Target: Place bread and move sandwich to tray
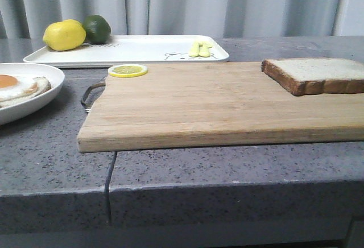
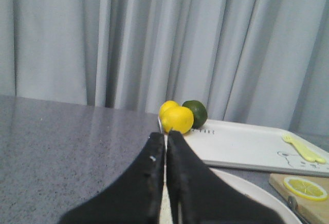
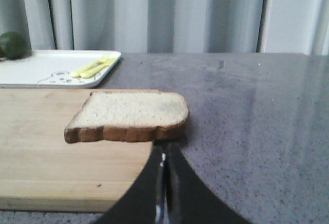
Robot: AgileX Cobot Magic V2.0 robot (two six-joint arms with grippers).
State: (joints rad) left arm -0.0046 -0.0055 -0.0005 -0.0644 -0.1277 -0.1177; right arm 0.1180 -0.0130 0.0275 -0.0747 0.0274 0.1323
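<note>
On the board's (image 1: 216, 103) right end lies the bread (image 1: 315, 75), long side across the table | right gripper (image 3: 163, 165), jaws together, just short of its crust, nearer arm | left gripper (image 2: 165, 149) pressed together over plate (image 1: 42, 97) | egg (image 1: 20, 86) shows only in front view; tray (image 1: 142, 49) behind.

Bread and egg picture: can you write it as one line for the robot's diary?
bread: on cutting board, untouched | egg: on plate | tray: lemon, lime | both jaws shut, empty
</note>
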